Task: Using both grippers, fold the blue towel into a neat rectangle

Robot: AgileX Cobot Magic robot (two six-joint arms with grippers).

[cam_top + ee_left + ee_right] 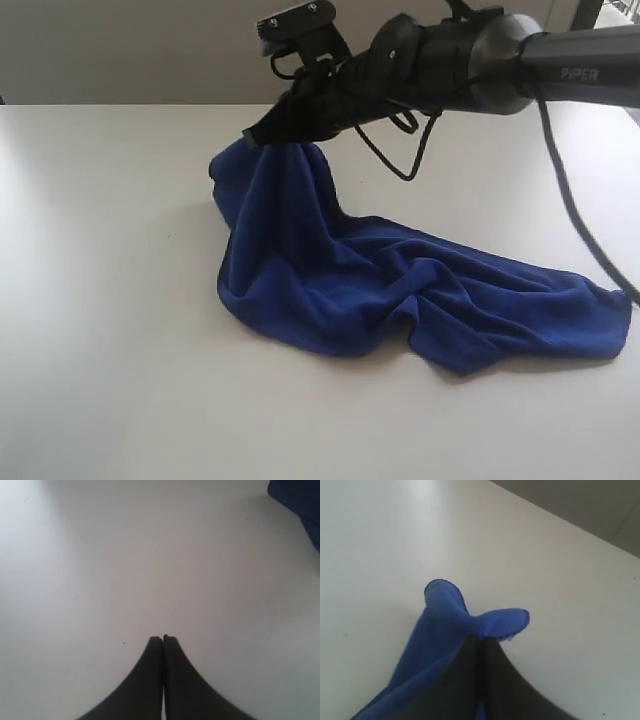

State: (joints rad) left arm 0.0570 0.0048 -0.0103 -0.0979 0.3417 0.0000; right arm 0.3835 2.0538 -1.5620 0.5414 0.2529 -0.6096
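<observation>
The blue towel (400, 290) lies crumpled on the white table, one corner pulled up at the back. My right gripper (256, 136) reaches across from the right and is shut on that raised corner. In the right wrist view the gripper (482, 639) has its black fingers pressed together with the towel (445, 625) pinched between them and a flap of cloth sticking out past the tips. My left gripper (163, 639) is shut on nothing, over bare table, and only an edge of the towel (300, 505) shows in a corner of its view. The left arm is out of the exterior view.
The white table (100, 300) stretches wide to the left of and in front of the towel. The right arm's black cable (575, 230) hangs down to the table beside the towel's right end. A grey wall runs behind the table's far edge.
</observation>
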